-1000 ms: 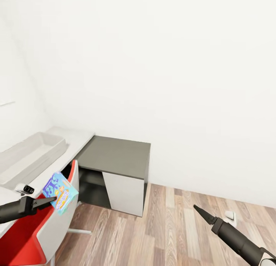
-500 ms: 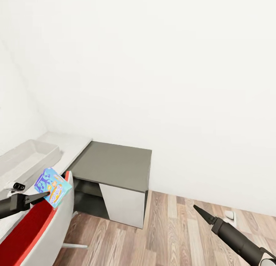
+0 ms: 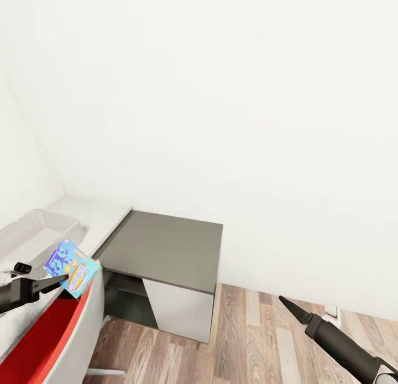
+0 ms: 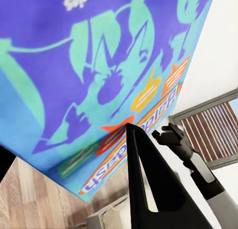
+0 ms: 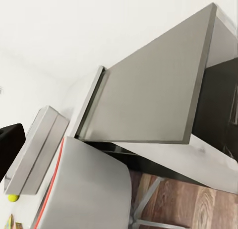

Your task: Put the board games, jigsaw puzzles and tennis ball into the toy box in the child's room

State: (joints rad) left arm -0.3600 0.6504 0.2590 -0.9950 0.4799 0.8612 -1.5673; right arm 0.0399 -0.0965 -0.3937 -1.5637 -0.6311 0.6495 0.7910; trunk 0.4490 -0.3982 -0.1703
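One board game [image 3: 72, 266] is in hand: a blue box with teal and purple cartoon shapes and orange badges, clamped at its lower edge by the left pincer [image 3: 59, 279] low at the far left of the head view. In the left wrist view the box [image 4: 94, 75] looms close behind a dark fingertip [image 4: 148, 189]; its lettering runs upside down and blurred, so I cannot read a brand or title. The box hangs tilted above the red-and-grey chair back [image 3: 61, 331], near the toy box [image 3: 33, 232], a light grey bin sitting on the pale counter [image 3: 102, 218] against the white wall. The right wrist view catches the bin's side [image 5: 37, 149], and a small yellow-green tennis ball [image 5: 12, 198] lies on the counter beside it. Right of the counter stands a lower cabinet with a dark grey top [image 3: 163, 248], a white door and an open shelf. Wood planks [image 3: 254, 340] cover the floor beyond. At the far right the right pincer [image 3: 288, 307] hangs over the floor, its fingers drawn to one point with nothing between them.
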